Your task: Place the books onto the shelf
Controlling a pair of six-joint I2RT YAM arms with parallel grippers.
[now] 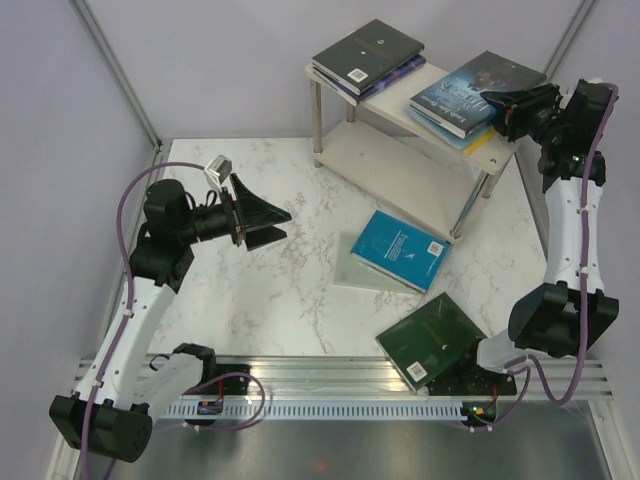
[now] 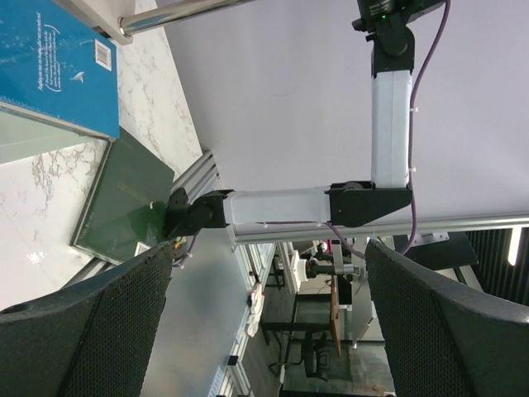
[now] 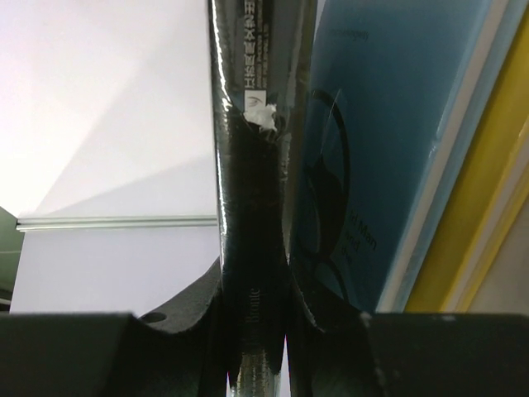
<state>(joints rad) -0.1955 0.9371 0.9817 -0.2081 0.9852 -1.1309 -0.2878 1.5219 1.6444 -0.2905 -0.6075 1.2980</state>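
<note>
We count three books (image 1: pixel 405 250) loose on the worktop (image 1: pixel 300 290) and two stacks (image 1: pixel 368 55) on the shelf (image 1: pixel 400 165). Our right claw (image 1: pixel 503 103) grips the dark blue book (image 1: pixel 475 90), which lies eight-to-two; our left claw (image 1: pixel 283 224) gapes wide.

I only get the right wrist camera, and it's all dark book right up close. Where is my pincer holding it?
Observer: Your right pincer grips the dark blue book on top of a pile at the right end of the shelf's top board.
Operator: Are any books not on the shelf yet?
Observer: Three: a cyan book lying on a pale book, and a green book at the table's near edge.
Operator: What's my other pincer doing?
Observer: The left pincer is open and holds nothing, above the table.
</note>
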